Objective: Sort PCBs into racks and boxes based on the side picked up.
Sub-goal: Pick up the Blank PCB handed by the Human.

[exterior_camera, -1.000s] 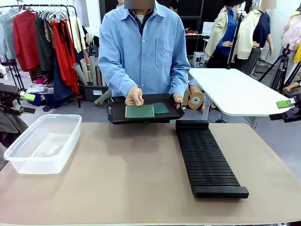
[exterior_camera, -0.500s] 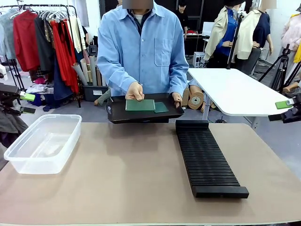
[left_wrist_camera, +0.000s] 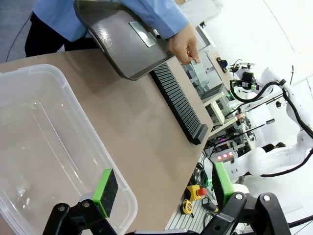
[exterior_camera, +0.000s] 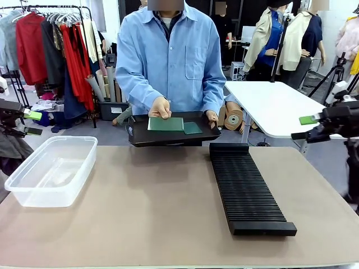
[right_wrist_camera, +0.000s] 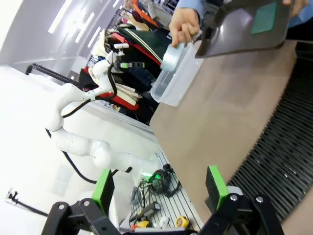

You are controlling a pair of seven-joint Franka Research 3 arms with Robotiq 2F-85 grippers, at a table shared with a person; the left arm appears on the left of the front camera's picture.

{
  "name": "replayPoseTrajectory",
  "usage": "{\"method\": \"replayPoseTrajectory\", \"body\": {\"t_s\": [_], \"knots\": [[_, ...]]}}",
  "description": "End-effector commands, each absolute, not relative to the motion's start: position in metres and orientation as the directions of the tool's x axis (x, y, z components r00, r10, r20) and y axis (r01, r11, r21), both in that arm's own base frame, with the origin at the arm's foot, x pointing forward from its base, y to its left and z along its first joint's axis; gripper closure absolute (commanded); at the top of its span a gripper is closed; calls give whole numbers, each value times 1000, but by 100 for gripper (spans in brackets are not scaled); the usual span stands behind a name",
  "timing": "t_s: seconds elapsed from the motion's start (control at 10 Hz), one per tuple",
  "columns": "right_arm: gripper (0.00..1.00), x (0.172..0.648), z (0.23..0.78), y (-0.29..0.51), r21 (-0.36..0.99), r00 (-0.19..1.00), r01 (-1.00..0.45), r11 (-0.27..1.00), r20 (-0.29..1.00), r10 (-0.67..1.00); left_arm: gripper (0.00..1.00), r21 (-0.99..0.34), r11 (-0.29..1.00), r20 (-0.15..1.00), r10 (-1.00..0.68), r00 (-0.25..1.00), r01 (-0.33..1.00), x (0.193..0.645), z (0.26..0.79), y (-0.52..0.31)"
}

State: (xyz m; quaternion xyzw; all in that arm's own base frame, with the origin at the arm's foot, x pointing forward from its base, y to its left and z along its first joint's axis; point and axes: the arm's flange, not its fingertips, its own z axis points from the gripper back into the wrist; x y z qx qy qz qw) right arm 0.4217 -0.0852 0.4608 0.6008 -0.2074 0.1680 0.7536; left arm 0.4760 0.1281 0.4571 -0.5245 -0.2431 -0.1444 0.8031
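1. Front view: the person (exterior_camera: 168, 56) stands at 12 o'clock behind the counter (exterior_camera: 140, 218) and holds a shallow black tray (exterior_camera: 140, 138) over its far edge.
2. One PCB lies in the tray and another is held up off it. The lighter PCB (exterior_camera: 166, 124) is pinched at its far edge by the person's fingers (exterior_camera: 161, 112), and it is lifted off the tray. The darker PCB (exterior_camera: 192, 128) sits just beside it, toward 3 o'clock.
3. The box (exterior_camera: 42, 197) is at 9 o'clock on the counter, with nothing visible inside. The rack (exterior_camera: 247, 190) runs from centre toward 5 o'clock, and no board stands in its slots.
4. The left hand (exterior_camera: 33, 123) hangs at 9 o'clock off the counter edge, released, with nothing between its green pads. The left wrist view shows it (left_wrist_camera: 162, 185) spread above the box rim.
5. The right hand (exterior_camera: 305, 128) is at 3 o'clock, well clear of the tray. It is released and carries nothing, and the right wrist view agrees (right_wrist_camera: 159, 187).
6. Step in hand, as judged: boards are being offered and none has been sorted.
7. The next move calls for one arm to reach toward 12 o'clock and take a board by its free edge, clear of the person's fingers. The side picked up then decides between rack and box.
8. Writing: no brand, label or print is legible on the boards, tray, box or rack.
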Motion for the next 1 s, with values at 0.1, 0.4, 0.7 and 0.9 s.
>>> {"method": "replayPoseTrajectory", "body": {"t_s": [0.1,0.4,0.7,0.9], "knots": [[0,460,463,-38,866,884,-463,188,467,25,0,-772,408,543,25,840,487,476,457,128],[0,504,460,11,877,893,-450,167,445,65,0,-772,408,543,25,840,487,476,457,128],[0,542,437,54,898,906,-422,126,410,109,0,-772,408,543,25,840,487,476,457,128],[0,566,413,75,911,914,-402,96,392,107,0,-772,408,543,25,840,487,476,457,128]]}}
